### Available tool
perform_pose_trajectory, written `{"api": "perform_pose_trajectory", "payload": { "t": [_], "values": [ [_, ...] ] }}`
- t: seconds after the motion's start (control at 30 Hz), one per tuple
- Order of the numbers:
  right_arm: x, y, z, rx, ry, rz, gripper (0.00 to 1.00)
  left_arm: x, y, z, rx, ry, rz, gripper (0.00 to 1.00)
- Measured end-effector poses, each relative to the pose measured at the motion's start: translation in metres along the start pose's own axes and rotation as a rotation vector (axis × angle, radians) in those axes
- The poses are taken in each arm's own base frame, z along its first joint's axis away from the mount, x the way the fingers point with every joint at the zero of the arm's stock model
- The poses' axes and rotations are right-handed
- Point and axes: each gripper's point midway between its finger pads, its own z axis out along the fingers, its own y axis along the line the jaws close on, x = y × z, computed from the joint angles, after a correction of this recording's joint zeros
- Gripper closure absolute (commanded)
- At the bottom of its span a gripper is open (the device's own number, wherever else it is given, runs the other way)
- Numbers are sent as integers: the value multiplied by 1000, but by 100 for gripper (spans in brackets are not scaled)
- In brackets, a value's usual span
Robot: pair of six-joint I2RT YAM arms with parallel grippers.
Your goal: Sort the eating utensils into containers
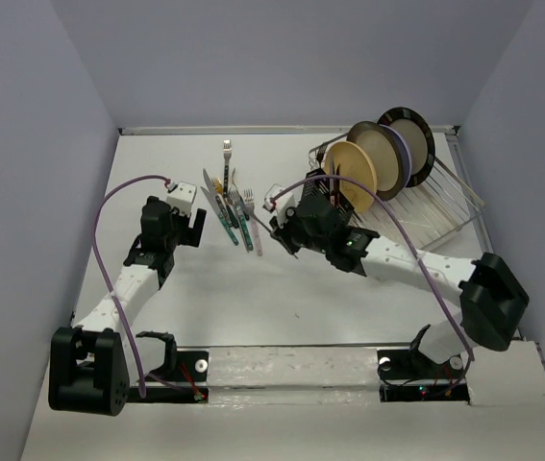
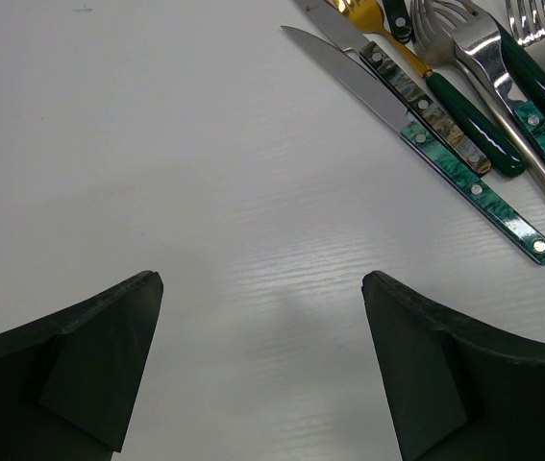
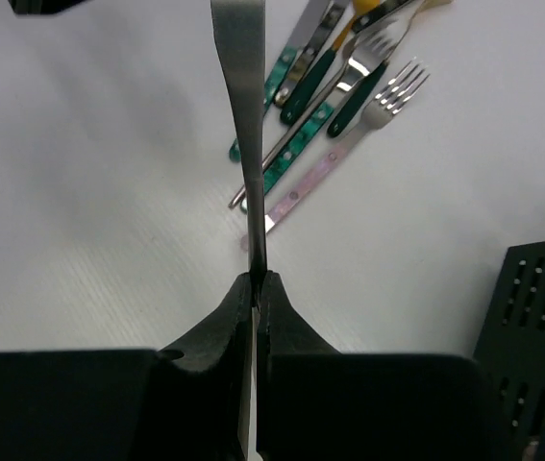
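On the white surface [image 1: 253,298], I see most utensils [image 1: 232,206] unsorted, left of the caddy [image 3: 499,322]. The right tool [image 3: 254,283] clamps one silver piece [image 3: 243,115]; the left tool [image 2: 262,288] gapes wide, empty.

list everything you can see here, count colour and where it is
loose utensils: about ten, silver with green, teal, gold, black or pink handles, piled mid-table
silver utensil: 1, plain metal, gripped above the table right of the pile
caddy: 1, black, perforated, right of the pile by the rack
plates: 4, yellow, tan, purple-rimmed and dark-rimmed, standing in the rack
rack: 1, silver wire, far right of the table
table: 1, white
left end effector: 1, black, open, over bare table left of the pile
right end effector: 1, black, shut on the silver utensil
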Motion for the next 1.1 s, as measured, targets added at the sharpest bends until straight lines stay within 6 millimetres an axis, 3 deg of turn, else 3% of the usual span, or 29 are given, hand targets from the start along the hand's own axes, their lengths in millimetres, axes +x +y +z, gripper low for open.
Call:
{"api": "perform_pose_trajectory", "payload": {
  "t": [0.13,0.3,0.4,0.47,0.53,0.7,1.1],
  "values": [
    [-42,-25,-32,101,-188,62,100,0,0,0,0,0,0,1],
    [-116,-81,-101,352,-517,137,100,0,0,0,0,-1,0,1],
    [-131,-112,-129,490,-622,171,100,0,0,-1,0,-2,0,1],
    [-125,-134,-137,581,-637,190,100,0,0,-1,0,-2,0,1],
    [-106,-159,-138,681,-616,210,100,0,0,-1,-1,-2,0,1],
    [-63,-187,-119,784,-527,227,100,0,0,-1,-1,-3,0,1],
    [-19,-200,-95,837,-445,221,100,0,0,-1,-1,-3,0,1]
  ]
}}
